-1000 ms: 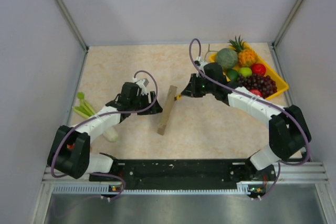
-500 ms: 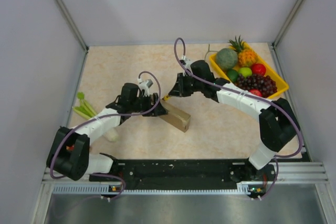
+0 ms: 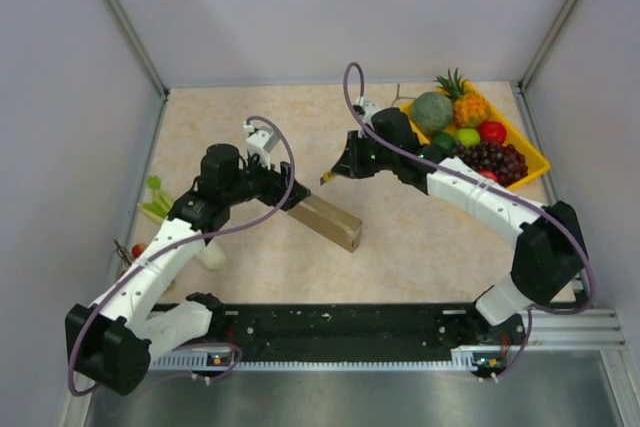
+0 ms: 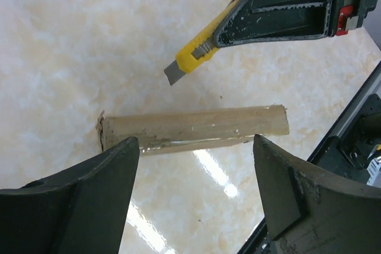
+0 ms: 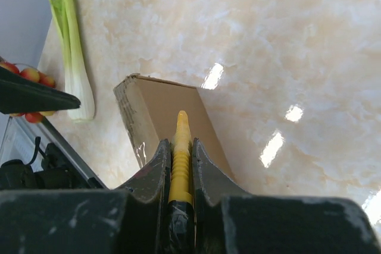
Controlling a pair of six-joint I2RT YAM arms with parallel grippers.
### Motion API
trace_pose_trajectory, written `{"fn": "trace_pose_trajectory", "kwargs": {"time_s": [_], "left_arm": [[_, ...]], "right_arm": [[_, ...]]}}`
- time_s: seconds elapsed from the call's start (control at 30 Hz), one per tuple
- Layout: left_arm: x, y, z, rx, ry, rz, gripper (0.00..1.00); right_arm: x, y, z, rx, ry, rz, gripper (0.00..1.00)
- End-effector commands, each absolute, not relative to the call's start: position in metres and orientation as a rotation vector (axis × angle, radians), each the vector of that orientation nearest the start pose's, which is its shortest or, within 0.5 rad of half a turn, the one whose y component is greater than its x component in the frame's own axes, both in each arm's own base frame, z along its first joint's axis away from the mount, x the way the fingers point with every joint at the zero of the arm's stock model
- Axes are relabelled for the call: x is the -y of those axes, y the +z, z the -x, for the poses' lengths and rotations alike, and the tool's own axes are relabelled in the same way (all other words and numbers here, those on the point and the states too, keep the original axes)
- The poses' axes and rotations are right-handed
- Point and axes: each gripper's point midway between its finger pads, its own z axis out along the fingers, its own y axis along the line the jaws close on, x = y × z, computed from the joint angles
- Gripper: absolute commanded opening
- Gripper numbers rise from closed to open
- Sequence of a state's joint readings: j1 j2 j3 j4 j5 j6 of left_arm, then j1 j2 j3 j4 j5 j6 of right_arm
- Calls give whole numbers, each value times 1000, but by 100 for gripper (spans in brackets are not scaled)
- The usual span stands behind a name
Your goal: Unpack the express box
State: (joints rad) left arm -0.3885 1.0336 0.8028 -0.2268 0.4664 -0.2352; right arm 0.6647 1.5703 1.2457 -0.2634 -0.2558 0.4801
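The express box (image 3: 328, 220) is a flat brown cardboard mailer standing closed on its long edge on the marble table, taped along one edge (image 4: 193, 129). My left gripper (image 3: 291, 197) hovers just off its left end with the jaws wide open and nothing between them (image 4: 196, 146). My right gripper (image 3: 337, 173) hangs above and behind the box, shut on a yellow utility knife (image 5: 180, 147). In the left wrist view the knife's short blade (image 4: 190, 60) points down-left toward the box without touching it. Seen from the right wrist, the box (image 5: 172, 111) stands right under the knife tip.
A yellow tray (image 3: 532, 159) of fruit stands at the back right, close behind the right arm. A green-and-white leek (image 3: 158, 205) (image 5: 74, 52) lies at the left, with small red fruits (image 3: 135, 250) beside it. Grey walls close off both sides, and the black base rail (image 3: 340, 322) runs along the near edge.
The box still stands on its edge. My left gripper opened wider and pulled back off it. The right gripper, still holding the knife, drew back slightly.
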Motion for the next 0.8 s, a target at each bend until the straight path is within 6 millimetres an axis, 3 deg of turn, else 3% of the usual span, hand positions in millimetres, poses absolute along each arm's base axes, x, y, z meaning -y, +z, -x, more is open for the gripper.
{"fn": "trace_pose_trajectory", "kwargs": {"time_s": [0.0, 0.03, 0.1, 0.13, 0.2, 0.23, 0.3, 0.33, 0.37, 0.43, 0.57, 0.77], "left_arm": [[212, 246, -278, -1878, -820, -631, 81], [217, 243, -281, -1888, -830, -657, 80], [224, 256, -293, -1853, -816, -669, 79], [229, 246, -299, -1883, -824, -679, 77], [239, 249, -306, -1888, -840, -705, 75], [248, 243, -311, -1909, -872, -728, 73], [260, 226, -314, -1958, -924, -759, 73], [266, 225, -314, -1959, -948, -778, 72], [272, 224, -310, -1953, -991, -816, 72], [284, 213, -306, -1968, -1024, -867, 73], [295, 200, -295, -1968, -1070, -970, 79], [301, 174, -288, -2050, -1145, -1013, 78]], "right_arm": [[-304, 266, -313, -2077, 836, 353, 0], [-301, 271, -307, -2055, 840, 379, 0], [-301, 273, -282, -2014, 899, 535, 0], [-295, 287, -267, -1967, 927, 573, 0], [-289, 277, -240, -1960, 976, 670, 0], [-283, 285, -227, -1926, 999, 696, 0], [-280, 265, -205, -1960, 1056, 763, 0], [-279, 261, -194, -1956, 1079, 789, 0], [-277, 243, -187, -2000, 1087, 802, 0], [-281, 227, -173, -2032, 1098, 843, 0], [-288, 188, -171, -2128, 1031, 823, 0], [-287, 163, -202, -2173, 900, 612, 0]]}}
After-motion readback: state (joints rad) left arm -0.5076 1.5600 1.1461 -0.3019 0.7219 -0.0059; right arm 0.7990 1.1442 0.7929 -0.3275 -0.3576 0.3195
